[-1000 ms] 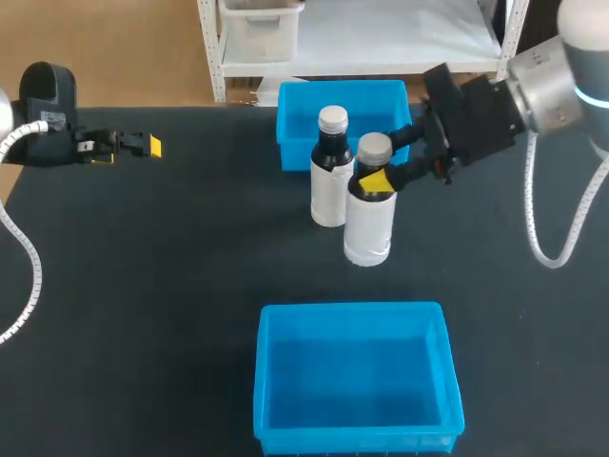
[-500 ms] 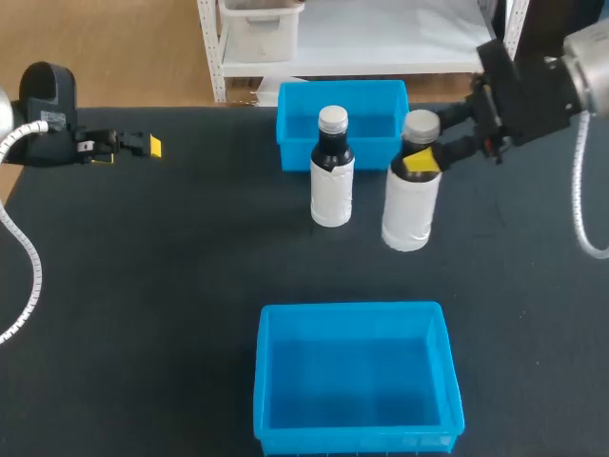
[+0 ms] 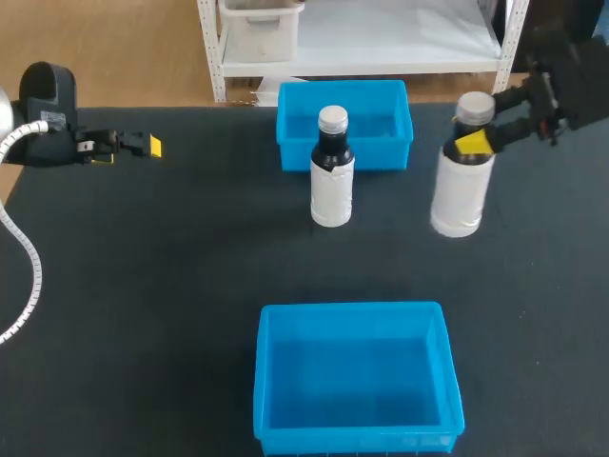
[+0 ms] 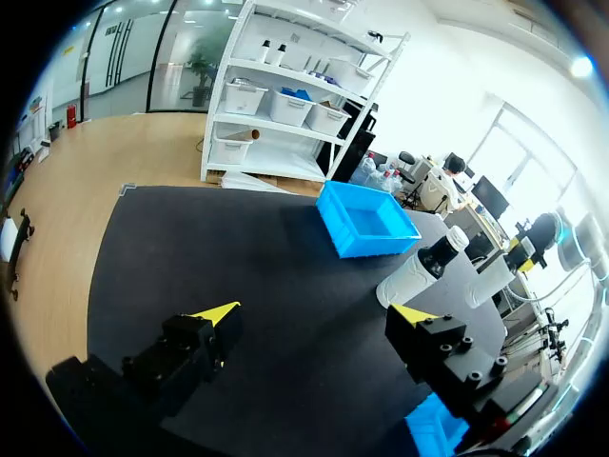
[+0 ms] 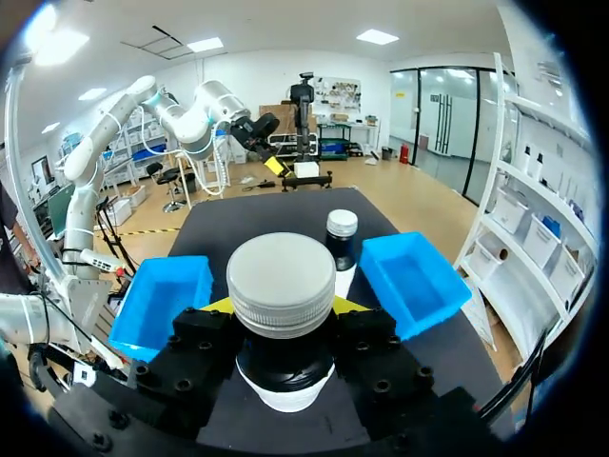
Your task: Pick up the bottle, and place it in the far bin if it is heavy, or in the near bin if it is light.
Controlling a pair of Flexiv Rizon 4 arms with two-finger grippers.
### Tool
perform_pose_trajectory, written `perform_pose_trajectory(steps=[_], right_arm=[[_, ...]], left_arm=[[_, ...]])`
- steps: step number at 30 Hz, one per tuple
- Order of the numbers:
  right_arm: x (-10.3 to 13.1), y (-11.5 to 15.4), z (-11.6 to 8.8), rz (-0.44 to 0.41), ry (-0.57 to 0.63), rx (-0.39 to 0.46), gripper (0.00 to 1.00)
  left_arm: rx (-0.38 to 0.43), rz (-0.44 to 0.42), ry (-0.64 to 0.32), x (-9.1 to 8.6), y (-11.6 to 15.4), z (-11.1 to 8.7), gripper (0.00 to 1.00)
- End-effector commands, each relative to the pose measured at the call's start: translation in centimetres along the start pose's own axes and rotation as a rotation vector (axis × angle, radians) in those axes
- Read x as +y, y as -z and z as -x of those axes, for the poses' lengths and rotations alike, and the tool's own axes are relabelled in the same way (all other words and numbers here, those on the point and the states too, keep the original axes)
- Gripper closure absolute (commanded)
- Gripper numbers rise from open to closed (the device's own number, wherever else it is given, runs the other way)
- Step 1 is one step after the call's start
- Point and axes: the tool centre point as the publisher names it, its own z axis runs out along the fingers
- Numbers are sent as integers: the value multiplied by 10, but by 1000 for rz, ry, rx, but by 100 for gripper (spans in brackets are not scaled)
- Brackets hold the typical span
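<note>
The near bin [image 3: 352, 307] lies closest to me, leftward of the held bottle [image 3: 460, 190]. That bottle is upright over the right of the surface [image 3: 171, 286], its neck clamped by the right tool [image 3: 481, 129]. The second bottle [image 3: 332, 181] stands just before the far bin [image 3: 343, 88], also leftward. The left tool [image 4: 314, 314] is spread and empty, well apart. The labels are white, with no readable writing.

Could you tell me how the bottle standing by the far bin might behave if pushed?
That bottle is tall and narrow, so it would probably tip rather than slide. Once down, its round body would likely roll.
</note>
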Motion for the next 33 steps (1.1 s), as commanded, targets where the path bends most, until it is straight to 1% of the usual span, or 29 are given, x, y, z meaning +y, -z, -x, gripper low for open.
perform_pose_trajectory(steps=[1,8,14,19,23,28,33], right_arm=[[-16,18,-1,-2,-7,6,100],[-60,36,0,-30,-8,14,100],[-102,36,8,-16,7,4,100],[-131,24,21,31,30,-6,100],[-150,8,36,83,47,-21,100],[-168,-12,58,134,79,-24,100],[-182,-36,76,167,102,-18,100]], left_arm=[[0,0,0,0,0,0,0],[0,0,0,0,0,0,0],[0,0,0,0,0,0,0],[0,0,0,0,0,0,0],[0,0,0,0,0,0,0],[0,0,0,0,0,0,0],[0,0,0,0,0,0,0]])
